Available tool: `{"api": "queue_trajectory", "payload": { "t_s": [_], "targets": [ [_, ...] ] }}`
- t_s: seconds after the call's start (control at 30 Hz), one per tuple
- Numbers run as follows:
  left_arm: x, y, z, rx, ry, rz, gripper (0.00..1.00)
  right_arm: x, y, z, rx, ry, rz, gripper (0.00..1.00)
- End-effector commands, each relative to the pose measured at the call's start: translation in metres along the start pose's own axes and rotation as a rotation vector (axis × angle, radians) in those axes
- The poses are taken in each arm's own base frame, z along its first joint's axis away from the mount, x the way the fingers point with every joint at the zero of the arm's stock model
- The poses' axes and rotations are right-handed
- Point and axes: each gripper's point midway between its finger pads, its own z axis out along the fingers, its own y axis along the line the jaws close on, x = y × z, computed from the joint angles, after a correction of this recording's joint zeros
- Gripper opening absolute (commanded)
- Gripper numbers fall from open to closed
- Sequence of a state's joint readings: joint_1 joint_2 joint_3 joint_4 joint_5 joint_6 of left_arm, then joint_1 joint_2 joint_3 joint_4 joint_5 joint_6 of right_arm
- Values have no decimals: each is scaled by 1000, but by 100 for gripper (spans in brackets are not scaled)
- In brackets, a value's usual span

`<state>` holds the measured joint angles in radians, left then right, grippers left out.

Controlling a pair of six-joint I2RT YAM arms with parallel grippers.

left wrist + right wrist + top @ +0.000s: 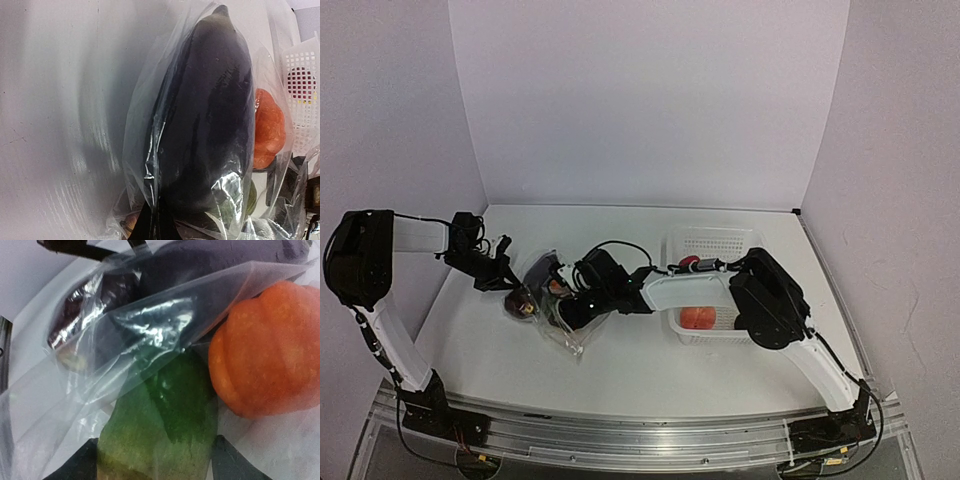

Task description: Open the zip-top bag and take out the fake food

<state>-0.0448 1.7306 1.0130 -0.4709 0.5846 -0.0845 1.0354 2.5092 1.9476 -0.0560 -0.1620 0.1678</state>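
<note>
The clear zip-top bag [563, 338] lies left of centre with fake food inside. My left gripper [503, 279] is shut on the bag's film at its left end; in the left wrist view its jaws [152, 226] pinch a fold of the bag [142, 125]. Inside the bag are a dark purple eggplant [210, 110], an orange piece [269, 127] and a green piece [251, 197]. My right gripper [570, 308] reaches into the bag and is closing [152, 462] on the green piece [165, 415]. The orange piece [270, 355] and the eggplant [200, 265] lie beside it, under bag film [75, 405].
A white mesh basket [715, 243] stands right of centre, under my right arm. It holds an orange piece [697, 318] and a red piece [689, 263]. The basket's wall [306, 105] shows at the left wrist view's right edge. White walls enclose the table.
</note>
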Motion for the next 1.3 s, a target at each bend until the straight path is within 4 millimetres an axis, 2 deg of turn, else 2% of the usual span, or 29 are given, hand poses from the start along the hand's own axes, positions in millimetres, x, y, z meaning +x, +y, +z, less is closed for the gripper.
{"api": "queue_trajectory", "payload": {
  "t_s": [0.0, 0.13, 0.23, 0.33, 0.4, 0.53, 0.7, 0.73, 0.8, 0.9, 0.93, 1.0, 1.07, 1.13, 1.23, 1.27],
  "targets": [
    [6, 0, -2, -6, 19, -21, 0, 20, -20, 1, 121, 54, -32, 57],
    [2, 5, -4, -40, 8, -20, 0, 1, -11, -23, 112, 23, -73, 29],
    [-1, 8, -6, -60, -1, -25, 0, -24, 1, -54, 93, -25, -88, 19],
    [-3, 12, -7, -75, -11, -33, 0, -46, 9, -92, 41, -65, -54, 15],
    [-3, 14, -8, -79, -14, -37, 0, -58, 6, -121, -5, -87, 8, 15],
    [-2, 15, -8, -81, -13, -40, 0, -50, -12, -161, -32, -61, 149, 13],
    [-4, 15, -9, -81, -18, -39, 0, -36, -14, -210, 11, -43, 138, 12],
    [-3, 15, -9, -81, -18, -39, 0, -29, -19, -219, 38, -31, 152, 12],
    [-3, 15, -9, -81, -18, -39, 0, -22, -41, -244, 159, -20, 185, 12],
    [-3, 14, -8, -73, -17, -41, 0, -4, -93, -288, 453, -12, 255, 7],
    [-3, 14, -8, -71, -18, -41, 0, 8, -116, -304, 580, -4, 304, 4],
    [-2, 14, -8, -69, -17, -42, 0, 30, -146, -326, 714, 25, 438, 4],
    [-3, 13, -8, -66, -20, -40, 0, 49, -160, -329, 739, 66, 560, 5],
    [-3, 12, -9, -66, -22, -38, 0, 61, -167, -323, 738, 99, 641, 6],
    [-2, 12, -10, -66, -24, -37, 0, 70, -181, -316, 772, 119, 710, 10],
    [-2, 11, -10, -65, -26, -36, 0, 70, -185, -314, 782, 123, 716, 16]
  ]
}}
